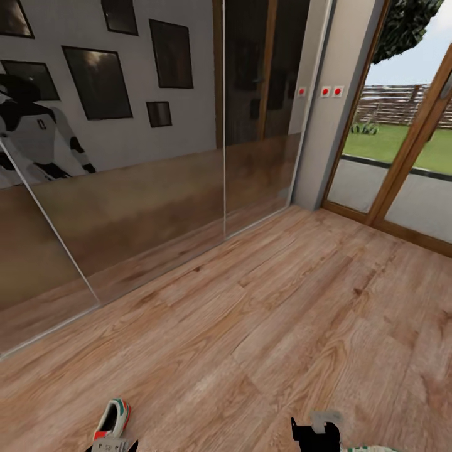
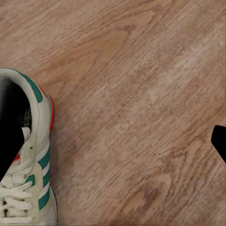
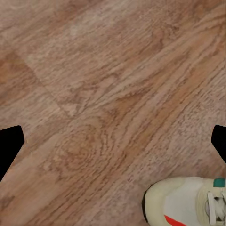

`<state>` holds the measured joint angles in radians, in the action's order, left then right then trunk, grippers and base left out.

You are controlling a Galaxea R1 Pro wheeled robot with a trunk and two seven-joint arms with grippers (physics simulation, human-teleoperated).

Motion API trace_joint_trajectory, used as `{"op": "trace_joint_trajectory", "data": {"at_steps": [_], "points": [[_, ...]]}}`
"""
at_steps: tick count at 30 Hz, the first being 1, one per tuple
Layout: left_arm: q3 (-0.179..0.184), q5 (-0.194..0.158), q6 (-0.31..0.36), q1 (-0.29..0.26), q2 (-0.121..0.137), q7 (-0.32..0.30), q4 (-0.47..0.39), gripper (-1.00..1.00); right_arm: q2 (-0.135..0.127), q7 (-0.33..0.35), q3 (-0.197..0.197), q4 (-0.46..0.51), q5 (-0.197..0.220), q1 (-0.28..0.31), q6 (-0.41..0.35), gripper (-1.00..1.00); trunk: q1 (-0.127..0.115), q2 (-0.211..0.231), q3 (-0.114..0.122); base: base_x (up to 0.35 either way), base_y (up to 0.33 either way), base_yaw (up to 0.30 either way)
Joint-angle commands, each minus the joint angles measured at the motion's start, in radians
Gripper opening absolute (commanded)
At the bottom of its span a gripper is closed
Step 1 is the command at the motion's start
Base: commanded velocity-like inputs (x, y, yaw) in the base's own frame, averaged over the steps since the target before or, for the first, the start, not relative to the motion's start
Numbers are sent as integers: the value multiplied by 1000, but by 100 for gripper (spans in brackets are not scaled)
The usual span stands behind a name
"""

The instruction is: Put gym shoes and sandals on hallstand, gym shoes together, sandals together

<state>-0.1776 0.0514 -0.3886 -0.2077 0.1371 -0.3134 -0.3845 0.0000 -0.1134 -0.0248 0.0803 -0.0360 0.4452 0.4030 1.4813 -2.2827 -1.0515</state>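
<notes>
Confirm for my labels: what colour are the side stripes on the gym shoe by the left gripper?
Green, on the off-white gym shoe; the left wrist view shows them best.

Wood-plank floor (image 1: 263, 326), visible grain & knots. Mirrored sliding panels (image 1: 125, 207) along left wall; framed pictures reflected. Timber-framed glazed doors (image 1: 402, 157) at right, daylight, lawn beyond.

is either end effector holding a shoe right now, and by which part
It cannot be told. A gym shoe lies beside the left end effector, and another gym shoe near the right end effector, but no grip shows.
</notes>
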Motion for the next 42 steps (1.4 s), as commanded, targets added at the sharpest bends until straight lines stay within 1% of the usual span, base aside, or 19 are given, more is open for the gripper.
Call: {"op": "trace_joint_trajectory", "data": {"at_steps": [1, 7, 12, 42], "points": [[-9, 5, -3, -1, -1, -8, 1, 100, 0, -6, -3, -1, -4, 0, 2, 100, 0, 0, -1, 19, -10, 271], [-9, 5, -3, -1, -1, -7, 1, 100, 0, -6, -3, -1, -4, 1, 2, 100, 0, 0, -1, 9, -5, 257], [-10, 5, -2, -1, -1, -8, 1, 100, 0, -6, -3, -1, -3, 1, 2, 100, 0, 0, -1, 3, -1, 120], [-10, 7, 0, -1, -3, -7, 1, 100, -9, -6, -2, -1, -3, 1, 3, 100, 0, 0, -1, 10, 0, 10]]}}
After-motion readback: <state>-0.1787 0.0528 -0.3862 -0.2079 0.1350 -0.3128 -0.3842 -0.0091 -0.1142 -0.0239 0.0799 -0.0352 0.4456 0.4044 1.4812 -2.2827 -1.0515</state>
